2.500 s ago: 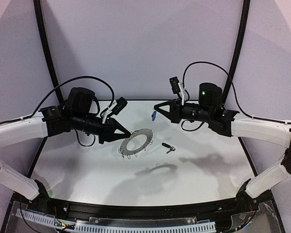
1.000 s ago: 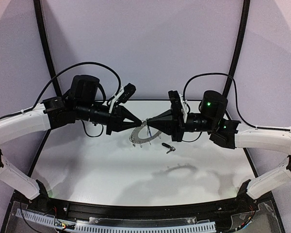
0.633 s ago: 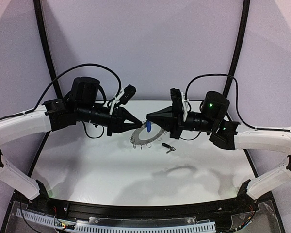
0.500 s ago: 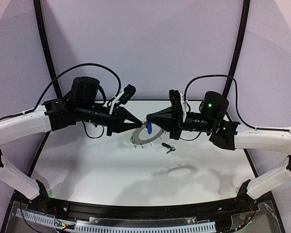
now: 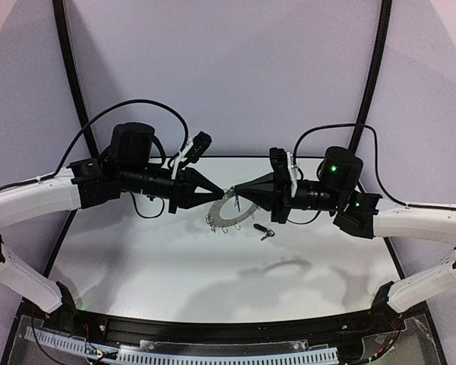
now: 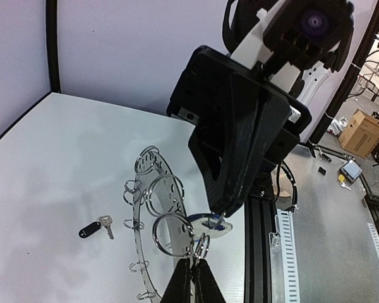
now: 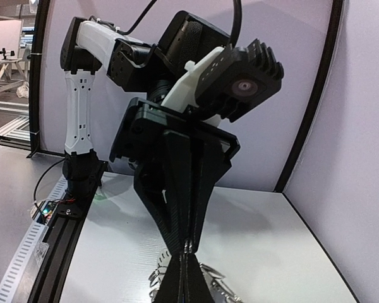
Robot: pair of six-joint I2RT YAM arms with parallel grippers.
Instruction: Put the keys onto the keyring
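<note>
The left gripper (image 6: 193, 270) is pinching fully shut on one of the thin wire loops at the rim of the flat grey ring-shaped keyring (image 5: 229, 222), and it is holding that disc tilted in the air above the white worktop (image 6: 63, 158). In the left wrist view the disc is showing nearly edge-on, with its other wire loops standing out along the rim. The right gripper (image 6: 218, 209) is reaching in from the opposite side, its jaws closed as well. It is gripping the small metal key with the blue plastic head (image 6: 216, 228), which is hanging just below its fingertips. That key is sitting right beside the loop the left gripper is holding; whether it is touching or threaded onto the wire cannot be told. In the top view the two gripper tips are pointing at each other and almost meeting over the far edge of the keyring. The second small key, the one with the black plastic head (image 6: 91, 230), is lying flat on the worktop, below and to the right of the raised keyring and apart from both arms.
</note>
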